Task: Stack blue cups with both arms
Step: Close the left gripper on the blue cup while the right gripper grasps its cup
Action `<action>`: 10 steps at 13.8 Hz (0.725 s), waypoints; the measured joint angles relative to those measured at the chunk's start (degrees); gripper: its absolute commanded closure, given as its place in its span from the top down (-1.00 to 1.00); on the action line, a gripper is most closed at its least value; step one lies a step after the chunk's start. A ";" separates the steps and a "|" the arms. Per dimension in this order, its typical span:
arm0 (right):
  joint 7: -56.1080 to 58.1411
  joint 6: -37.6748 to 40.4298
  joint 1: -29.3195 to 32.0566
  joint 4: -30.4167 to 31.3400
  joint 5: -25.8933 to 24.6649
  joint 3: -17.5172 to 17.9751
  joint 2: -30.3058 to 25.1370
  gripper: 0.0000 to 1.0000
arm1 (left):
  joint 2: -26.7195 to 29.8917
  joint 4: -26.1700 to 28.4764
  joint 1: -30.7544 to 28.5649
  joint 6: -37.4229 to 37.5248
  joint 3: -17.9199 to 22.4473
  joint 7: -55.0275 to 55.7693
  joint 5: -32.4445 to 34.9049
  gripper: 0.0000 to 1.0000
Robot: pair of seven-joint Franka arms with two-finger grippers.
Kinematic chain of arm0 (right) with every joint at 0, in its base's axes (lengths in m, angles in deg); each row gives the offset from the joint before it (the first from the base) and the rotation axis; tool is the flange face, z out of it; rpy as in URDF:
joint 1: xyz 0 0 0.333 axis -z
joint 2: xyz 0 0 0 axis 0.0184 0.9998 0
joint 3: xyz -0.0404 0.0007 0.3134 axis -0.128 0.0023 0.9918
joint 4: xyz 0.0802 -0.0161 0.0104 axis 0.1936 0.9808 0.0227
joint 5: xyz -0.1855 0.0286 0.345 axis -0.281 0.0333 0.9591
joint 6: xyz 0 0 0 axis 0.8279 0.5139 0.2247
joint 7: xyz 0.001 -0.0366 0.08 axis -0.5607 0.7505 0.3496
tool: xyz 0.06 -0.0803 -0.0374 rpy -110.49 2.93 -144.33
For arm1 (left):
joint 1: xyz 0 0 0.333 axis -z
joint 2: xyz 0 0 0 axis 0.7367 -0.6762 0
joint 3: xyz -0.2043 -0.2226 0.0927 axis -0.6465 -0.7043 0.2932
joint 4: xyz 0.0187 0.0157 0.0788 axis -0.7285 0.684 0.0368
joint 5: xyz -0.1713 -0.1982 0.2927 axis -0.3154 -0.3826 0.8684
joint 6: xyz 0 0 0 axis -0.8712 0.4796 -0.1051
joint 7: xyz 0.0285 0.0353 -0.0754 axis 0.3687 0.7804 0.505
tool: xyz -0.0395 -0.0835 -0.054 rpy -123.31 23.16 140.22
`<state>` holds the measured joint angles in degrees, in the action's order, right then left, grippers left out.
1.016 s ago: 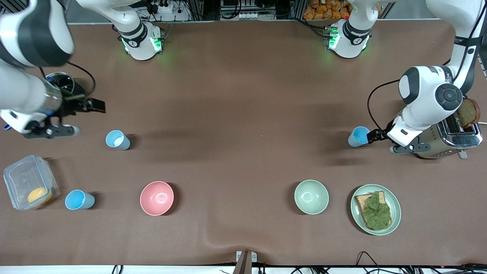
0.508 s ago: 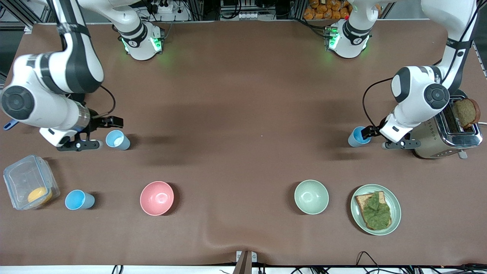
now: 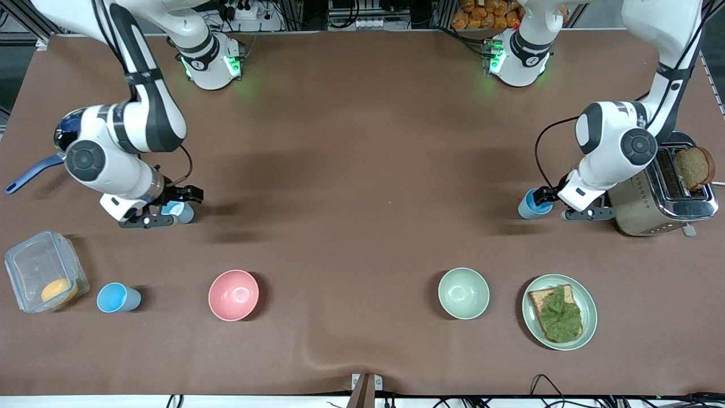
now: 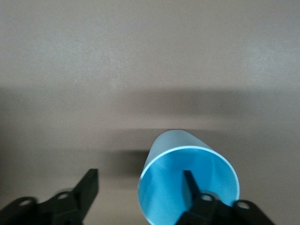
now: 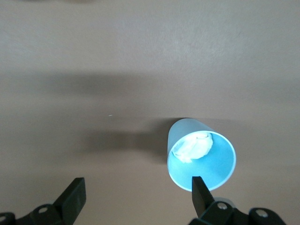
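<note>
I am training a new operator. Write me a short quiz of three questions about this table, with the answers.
1. How many blue cups stand on the table?
2. True or false: the left gripper is shut.
3. Which bowl lies toward the right arm's end? A pink, B green.
Key: 1 three. 2 false: left and right gripper have open jaws at a cup. 3 A, the pink bowl.

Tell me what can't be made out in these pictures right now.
- Front view: the right gripper covers most of its blue cup.
- Front view: the left gripper hides the rim of its cup.
- Left wrist view: that cup's rim is partly cut off by the picture's edge.
- Right wrist view: the white lump inside the cup cannot be identified.
</note>
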<state>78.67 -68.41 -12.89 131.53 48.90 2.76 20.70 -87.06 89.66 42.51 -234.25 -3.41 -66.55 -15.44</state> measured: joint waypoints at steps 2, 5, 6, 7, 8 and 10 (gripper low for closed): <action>0.55 -1.90 0.47 0.27 -0.14 -0.07 2.06 1.00 | -0.52 0.00 0.33 -0.47 -0.02 0.00 0.00 -1.00; 2.53 -3.20 1.83 0.47 -0.16 -0.28 4.32 1.00 | -0.51 -0.11 0.90 -0.58 -0.08 0.00 0.00 -1.00; 2.86 -3.55 2.13 0.55 -0.17 -0.31 4.87 0.68 | -0.52 -0.18 0.91 -0.60 -0.08 0.00 0.00 -1.00; 3.15 -3.78 2.26 0.58 -0.17 -0.32 5.39 0.14 | -0.52 -0.22 0.90 -0.63 -0.08 0.00 0.00 -1.00; 3.23 -3.82 2.25 0.59 -0.17 -0.31 5.75 -0.30 | -0.51 -0.31 0.90 -0.66 -0.08 0.00 0.00 -1.00; 3.24 -3.82 2.25 0.59 -0.17 -0.27 6.09 -0.98 | -0.42 -0.69 0.90 -0.84 -0.11 0.00 0.00 -1.00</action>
<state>81.91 -72.23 -10.64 132.12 48.73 2.49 26.79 -87.49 88.97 43.41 -235.09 -3.52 -66.55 -15.44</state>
